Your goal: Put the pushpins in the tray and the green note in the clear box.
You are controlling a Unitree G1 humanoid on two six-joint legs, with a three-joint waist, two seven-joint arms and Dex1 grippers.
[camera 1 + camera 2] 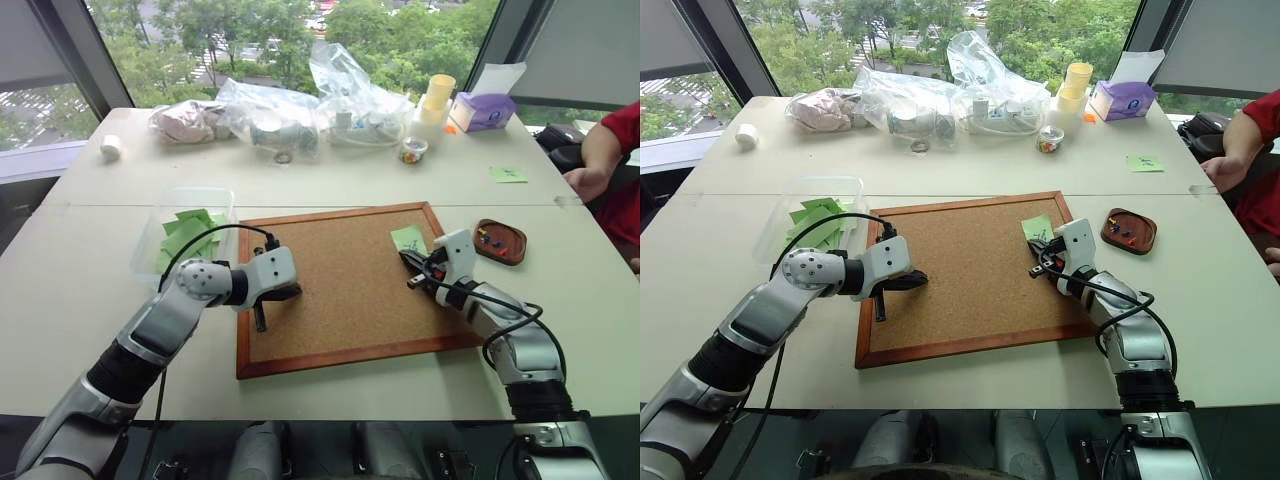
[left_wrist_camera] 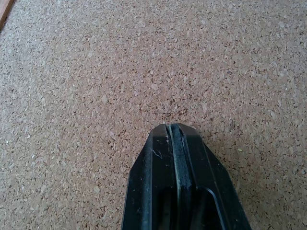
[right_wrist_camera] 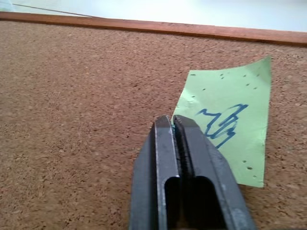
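Your right claw [image 3: 171, 120] is clenched at the green note's [image 3: 230, 120] near corner on the corkboard [image 1: 340, 280]; whether it has the paper, I can't tell. Lift gently, then carry toward the clear box [image 1: 165, 215] at ten o'clock. Left claw [image 2: 173, 128] rests clenched, empty.

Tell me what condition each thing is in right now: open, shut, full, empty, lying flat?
Left gripper: fingers shut, empty, over the corkboard.
Right gripper: fingers shut at the green note's edge; a grip on it cannot be told.
Green note: lying on the corkboard, full of pinholes, no pin visible in it.
Tray: on the table, holding a few pushpins.
Clear box: open, holding green paper sheets.
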